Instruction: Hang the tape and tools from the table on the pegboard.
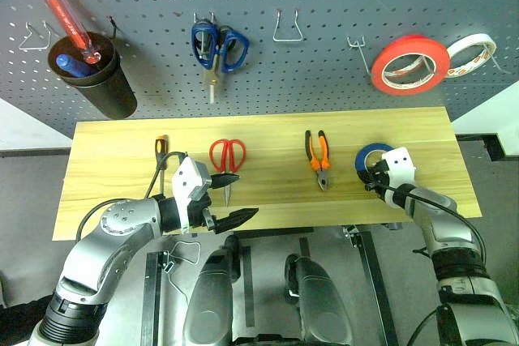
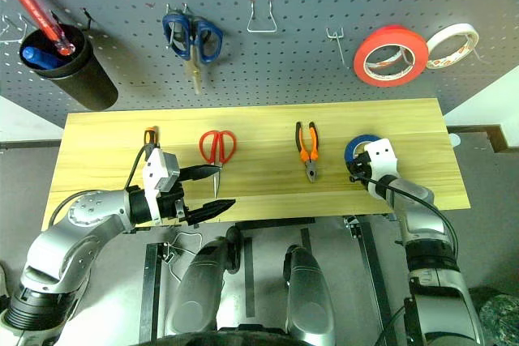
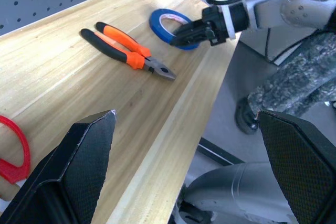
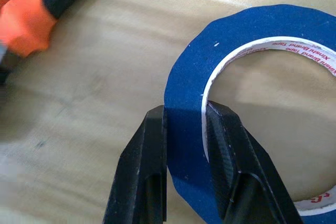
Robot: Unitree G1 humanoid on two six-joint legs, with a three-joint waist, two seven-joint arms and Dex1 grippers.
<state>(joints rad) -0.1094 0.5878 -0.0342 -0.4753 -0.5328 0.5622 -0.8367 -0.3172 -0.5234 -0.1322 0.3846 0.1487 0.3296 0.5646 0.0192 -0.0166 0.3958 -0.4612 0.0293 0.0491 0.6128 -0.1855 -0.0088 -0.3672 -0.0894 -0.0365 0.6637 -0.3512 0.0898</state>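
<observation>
Gripping the blue tape (image 4: 185, 145) flat on the bench (image 1: 122, 151), the right end effector (image 4: 185, 129) pinches its wall; the left end effector (image 1: 229, 200) hangs wide open, empty; scissors (image 1: 227, 155), pliers (image 1: 318, 155), screwdriver (image 1: 160, 148) remain below the pegboard (image 1: 324, 6), unhung.

Bare table (image 1: 268, 139) between red-handled scissors (image 1: 226, 155) and pliers (image 1: 318, 155). On pegboard (image 1: 324, 6) at twelve o'clock, free hook (image 1: 287, 28); blue-handled scissors (image 1: 217, 48) at eleven, red-orange roll (image 1: 408, 64) at one.
</observation>
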